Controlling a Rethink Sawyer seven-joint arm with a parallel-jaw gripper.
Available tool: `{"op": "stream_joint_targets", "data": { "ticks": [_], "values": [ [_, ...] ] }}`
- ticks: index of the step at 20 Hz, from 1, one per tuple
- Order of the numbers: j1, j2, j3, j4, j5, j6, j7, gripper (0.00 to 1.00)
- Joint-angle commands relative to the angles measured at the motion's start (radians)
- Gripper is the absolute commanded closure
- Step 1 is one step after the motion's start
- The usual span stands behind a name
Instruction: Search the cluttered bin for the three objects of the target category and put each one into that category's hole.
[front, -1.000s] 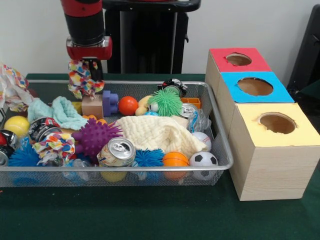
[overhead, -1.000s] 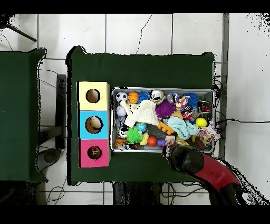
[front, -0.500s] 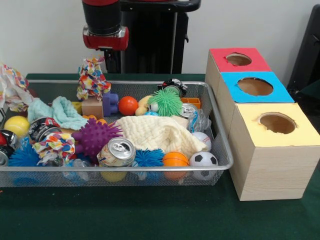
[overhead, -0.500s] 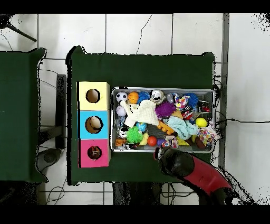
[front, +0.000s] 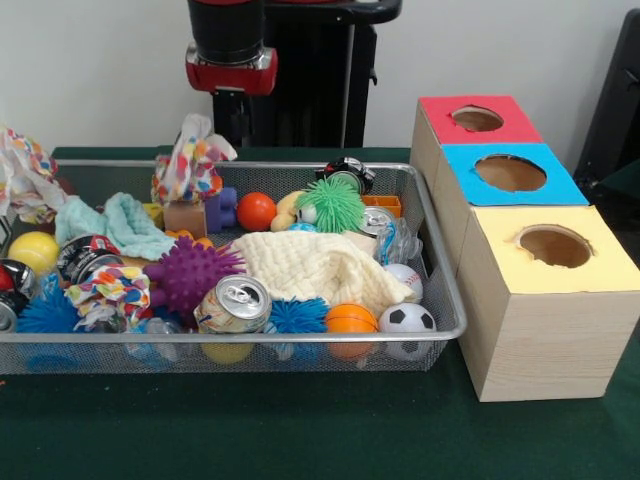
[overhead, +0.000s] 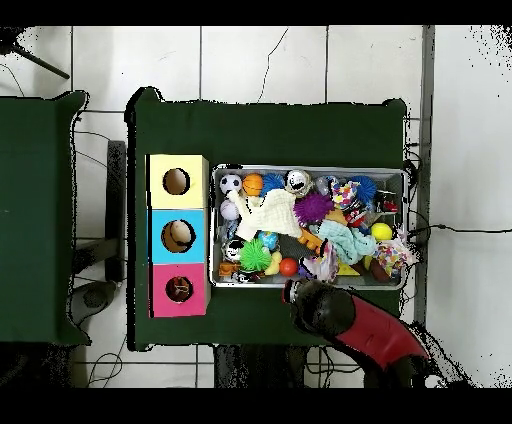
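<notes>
While the gripper hangs above the bin | finger state unreadable | spotted cloth sits loose, may snag on regrasp

My arm is running out past the top edge of the front view, and my gripper's fingers are too dark against the pedestal to tell how they are standing. The cream cloth is covering whatever is lying under it in the wire bin, and the bin's left end is being cut off by the picture's edge. From overhead, my arm is hiding the bin's near rim.
</notes>
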Motion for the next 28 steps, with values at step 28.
{"op": "stream_joint_targets", "data": {
  "ticks": [28],
  "values": [
    [-0.35, 0.334, 0.473, -0.682, -0.417, 0.473, -0.383, 1.0]
  ]
}}
